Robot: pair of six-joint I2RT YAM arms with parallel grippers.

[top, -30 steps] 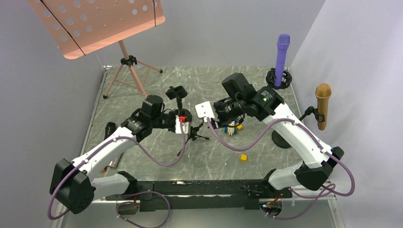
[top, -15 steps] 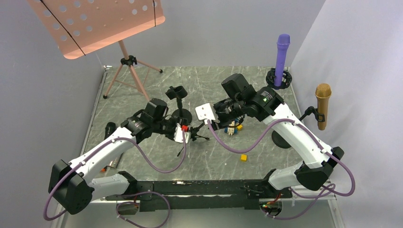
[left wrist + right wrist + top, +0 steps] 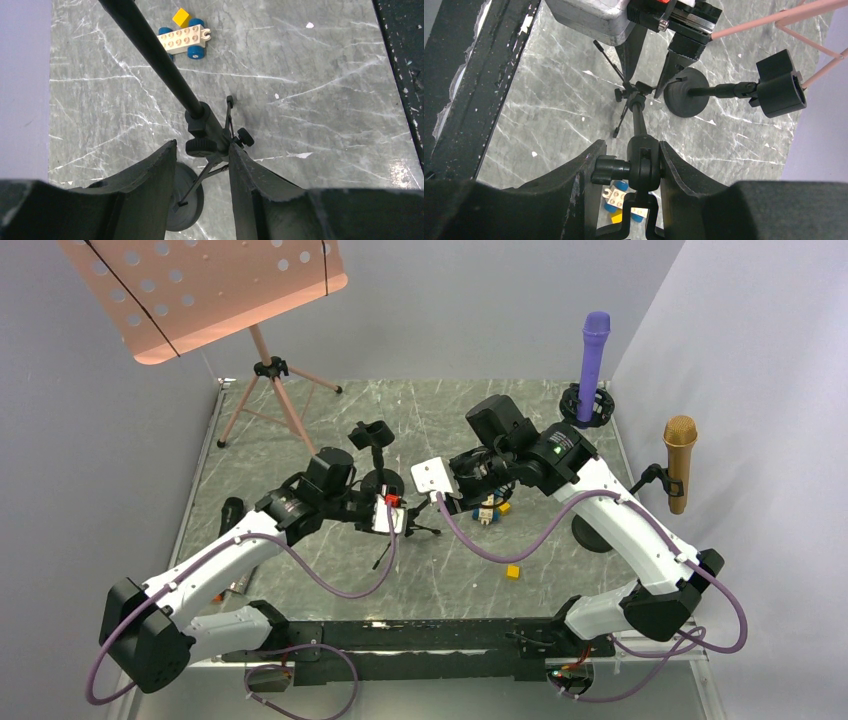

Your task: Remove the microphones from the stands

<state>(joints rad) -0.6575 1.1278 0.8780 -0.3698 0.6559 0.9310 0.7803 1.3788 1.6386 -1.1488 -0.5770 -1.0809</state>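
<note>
A small black tripod stand (image 3: 412, 526) stands mid-table. My right gripper (image 3: 452, 498) is shut on its swivel joint (image 3: 644, 165), above an empty U-shaped clip. My left gripper (image 3: 200, 150) is open and straddles the tripod's hub (image 3: 202, 131); the right finger touches it and the left finger is a little apart. It also shows in the right wrist view (image 3: 646, 85). A purple microphone (image 3: 594, 350) stands upright in a round black holder at the back right. A gold microphone (image 3: 680, 455) sits on a stand at the right edge.
A round-base stand (image 3: 383, 483) with an empty clip (image 3: 372, 433) is just behind my left gripper. A toy brick car (image 3: 487, 510) and a yellow block (image 3: 512, 571) lie near the middle. A pink music stand (image 3: 270, 390) is back left. A black object (image 3: 232, 510) lies left.
My left gripper has moved only slightly, near the tripod's hub. The right arm has not moved.
</note>
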